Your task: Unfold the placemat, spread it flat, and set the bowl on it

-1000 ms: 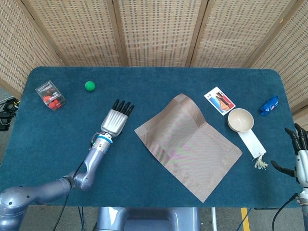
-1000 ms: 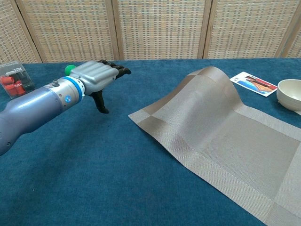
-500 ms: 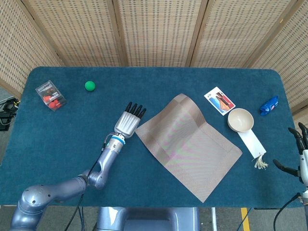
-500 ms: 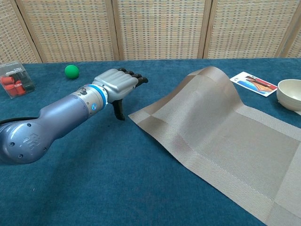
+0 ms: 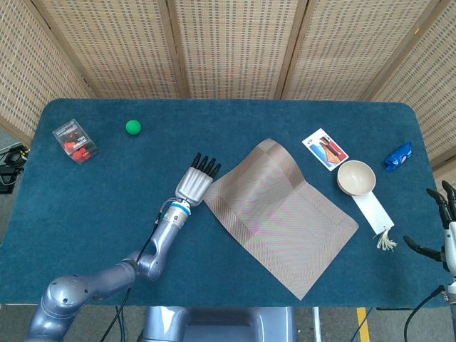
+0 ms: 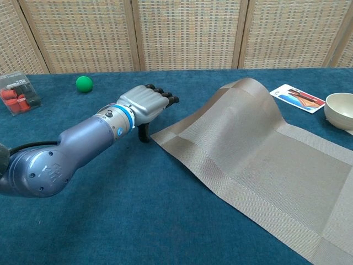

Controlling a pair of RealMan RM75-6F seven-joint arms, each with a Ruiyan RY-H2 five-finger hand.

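Already the left hand (image 5: 194, 184) lay just beside the near-left corner of the placemat (image 5: 281, 214), empty, its fingers (image 6: 163, 100) held together and bent slightly forward, thumb pointing down at the table (image 5: 85, 206). Whether the fingertips actually touched the mat's edge could not be told from either view.

Beyond the hand, the placemat was opened out on the blue table, though not yet flat: the far-left corner rose in a hump, plain in the chest view. So, by my judgement, the unfolding was done, the smoothing was only partly done, and that raised corner was left to be pressed down.

Farther off, past the mat's far side, the bowl (image 5: 356, 177) stood on a white tag (image 5: 372, 211), well apart from the left hand and not on the mat. Setting it there had not been done.

At the table's far right edge the right hand (image 5: 443, 226) hung empty with its fingers spread, nearer the bowl than the left.

Behind the left hand, well away, sat a green ball (image 5: 133, 127) and a small clear box (image 5: 75, 140).
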